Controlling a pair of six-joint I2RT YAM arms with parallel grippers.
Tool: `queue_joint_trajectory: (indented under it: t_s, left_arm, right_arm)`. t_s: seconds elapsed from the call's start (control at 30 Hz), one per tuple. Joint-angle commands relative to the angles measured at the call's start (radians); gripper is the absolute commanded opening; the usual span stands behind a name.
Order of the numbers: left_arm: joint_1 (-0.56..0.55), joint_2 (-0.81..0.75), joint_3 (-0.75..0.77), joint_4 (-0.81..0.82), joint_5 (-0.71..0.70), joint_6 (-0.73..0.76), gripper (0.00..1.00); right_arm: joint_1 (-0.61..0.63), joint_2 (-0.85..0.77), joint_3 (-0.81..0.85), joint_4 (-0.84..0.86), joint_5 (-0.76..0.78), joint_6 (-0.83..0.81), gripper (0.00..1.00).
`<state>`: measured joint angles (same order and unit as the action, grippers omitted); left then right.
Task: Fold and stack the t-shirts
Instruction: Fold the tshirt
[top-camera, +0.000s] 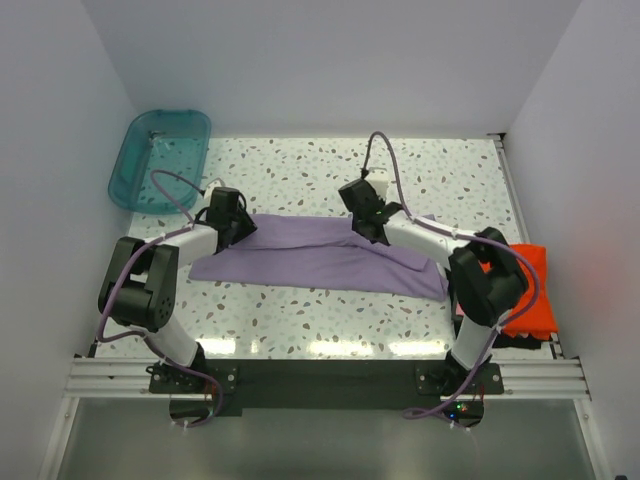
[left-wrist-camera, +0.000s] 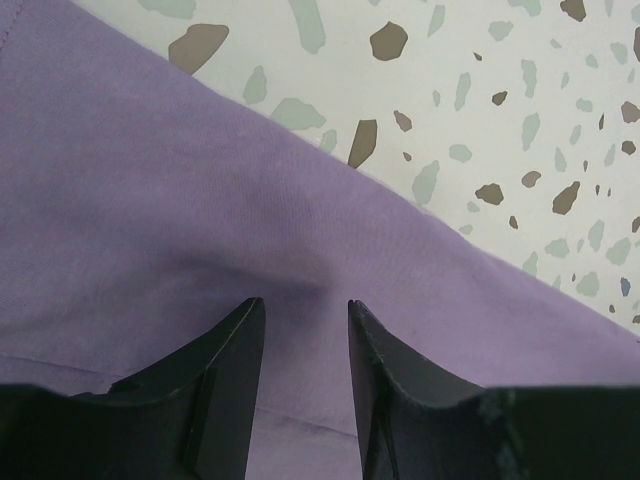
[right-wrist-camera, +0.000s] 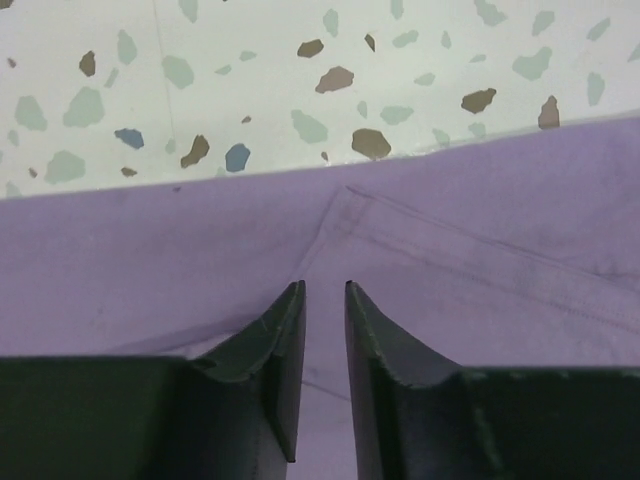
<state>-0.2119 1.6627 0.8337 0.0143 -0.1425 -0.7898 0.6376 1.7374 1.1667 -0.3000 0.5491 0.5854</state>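
Both partly open, left end effector and right end effector sit at the far edge of the lavender t-shirt, which lies sideways.

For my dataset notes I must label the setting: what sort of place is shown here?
Probably a laboratory robot booth: plain white walls close in a speckled terrazzo-pattern table, and two black-and-white robot arms stand bolted to a silver metal rail at its near edge.

Grippers: two, the left gripper and the right gripper. T-shirts: two, one lavender t-shirt under both grippers and one orange-red t-shirt well to the right of the right gripper. One teal tub, beyond the left gripper. One table.
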Motion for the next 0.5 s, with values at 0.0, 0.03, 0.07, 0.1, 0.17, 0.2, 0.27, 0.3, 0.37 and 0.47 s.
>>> queue_joint_trajectory:
  t_s: [0.0,0.03,0.07,0.1,0.17,0.2,0.27,0.3,0.37,0.47]
  left_arm:
    - [-0.003,0.003,0.012,0.055,-0.003,0.021,0.44]
    - [-0.003,0.003,0.013,0.055,-0.003,0.021,0.44]
    - [-0.003,0.005,0.015,0.055,-0.003,0.023,0.44]
    - [-0.003,0.005,0.016,0.055,-0.002,0.023,0.44]
    - [-0.003,0.008,0.019,0.052,0.000,0.026,0.44]
    - [-0.003,0.009,0.022,0.050,-0.002,0.026,0.44]
    - [-0.003,0.009,0.022,0.049,-0.002,0.027,0.44]
    - [-0.003,0.009,0.022,0.050,-0.003,0.029,0.44]
    - [-0.003,0.011,0.024,0.050,-0.002,0.031,0.44]
    - [-0.003,0.014,0.024,0.050,-0.002,0.029,0.44]
  right_arm:
    - [-0.012,0.105,0.131,-0.010,0.101,-0.018,0.28]
    - [-0.015,0.122,0.146,-0.013,0.101,-0.021,0.31]
    - [-0.019,0.152,0.162,-0.019,0.101,-0.019,0.34]
    - [-0.021,0.165,0.186,-0.019,0.103,-0.025,0.39]
    - [-0.024,0.192,0.214,-0.036,0.118,-0.032,0.43]
    - [-0.026,0.214,0.237,-0.042,0.133,-0.032,0.43]
    - [-0.038,0.229,0.249,-0.050,0.138,-0.032,0.42]
    - [-0.041,0.238,0.255,-0.050,0.137,-0.029,0.42]
    - [-0.050,0.241,0.254,-0.045,0.138,-0.030,0.41]
    - [-0.056,0.260,0.263,-0.050,0.132,-0.033,0.40]
